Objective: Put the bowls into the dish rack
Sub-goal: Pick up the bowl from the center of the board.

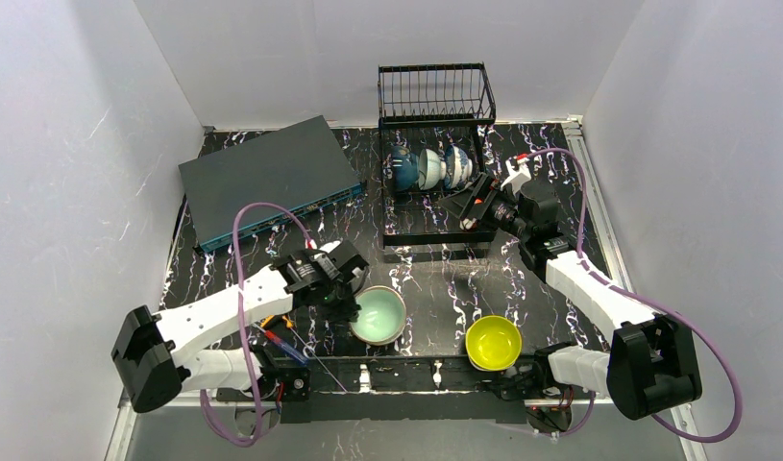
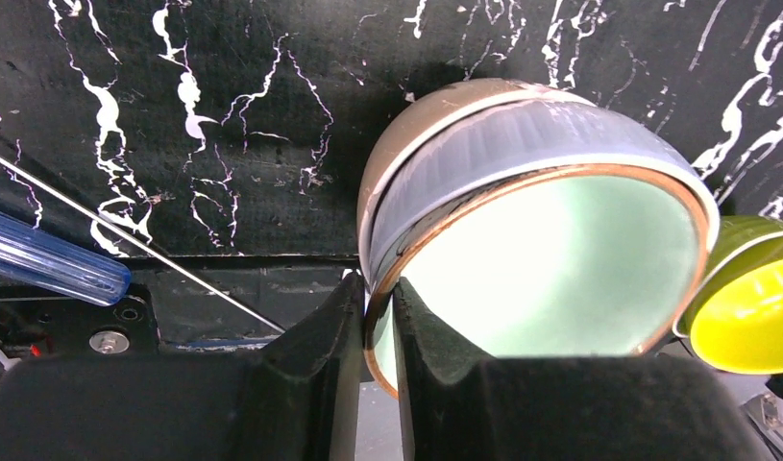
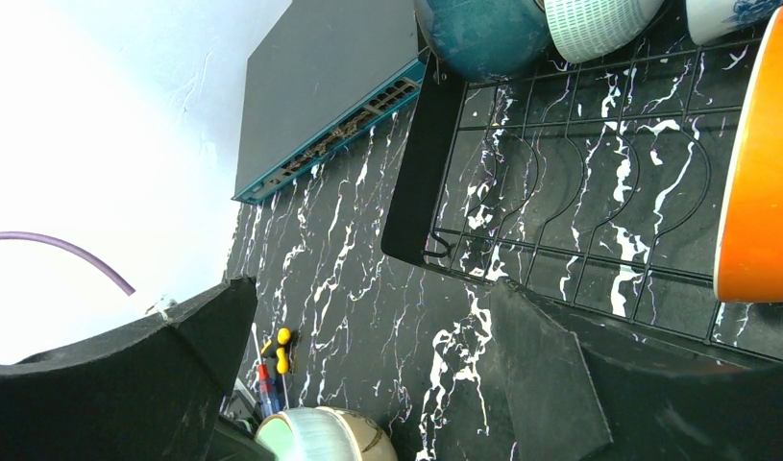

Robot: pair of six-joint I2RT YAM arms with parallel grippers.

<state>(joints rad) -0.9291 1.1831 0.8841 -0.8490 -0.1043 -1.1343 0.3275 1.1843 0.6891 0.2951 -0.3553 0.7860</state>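
My left gripper [image 2: 379, 322] is clenched on the mint-green bowl [image 2: 550, 279]. One finger sits inside the rim and the other outside, and both press on its edge. The bowl is pale green inside and pale lavender-grey outside. It sits in front of my left arm, near the close edge of the black marbled table [image 1: 435, 288]. I cannot tell whether it rests on the surface or hangs just above it. The yellow bowl [image 1: 493, 342] stands upright near it, to its right. A screwdriver [image 2: 41, 259] with a clear blue handle lies to the left of my fingers.

The dish rack [image 1: 435, 91] stands at the far middle of the table. The dark blue bowl [image 1: 403, 169], the white bowl [image 1: 428, 168] and the blue-and-white bowl [image 1: 456, 166] stand on edge in it in a row. The orange bowl [image 3: 762, 163] also stands on edge in the rack, closer to my right wrist. My right gripper [image 1: 467, 205] hovers over the front part of the rack with its fingers spread wide, holding nothing. The grey box [image 1: 267, 178] lies flat to the left of the rack
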